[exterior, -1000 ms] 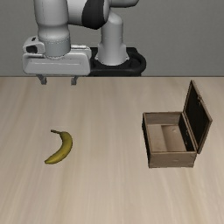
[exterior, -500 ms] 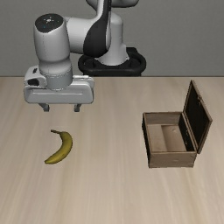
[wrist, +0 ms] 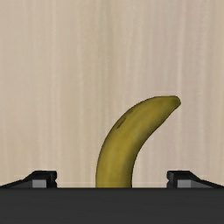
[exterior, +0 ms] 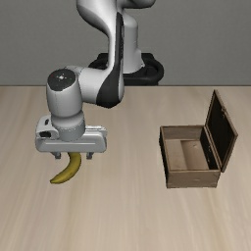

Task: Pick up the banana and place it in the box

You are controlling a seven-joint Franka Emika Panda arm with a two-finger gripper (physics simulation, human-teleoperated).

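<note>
Wrist view: the claw (wrist: 112, 180) hangs low over the banana (wrist: 131, 140), its two fingertips (wrist: 42, 178) spread wide, one on each side of the fruit and touching neither side of it. Nothing is pinched yet.

In the exterior view the claw (exterior: 75, 154) sits directly above the banana (exterior: 66, 175), which lies flat on the pale wooden table (exterior: 127, 221); only the fruit's lower half shows, poking out toward six o'clock from under the hand. The wooden box (exterior: 191, 180) stands well apart, at about three o'clock from the claw, its lid (exterior: 222, 127) propped open and its inside bare.

By the look of it the task is at an early stage: the approach appears done, while the grasp, the lift, the carry across to three o'clock and the drop into the box all remain.

The banana is curved, a dull yellow shading to olive-brown along one side, with a blunt rounded tip.
</note>
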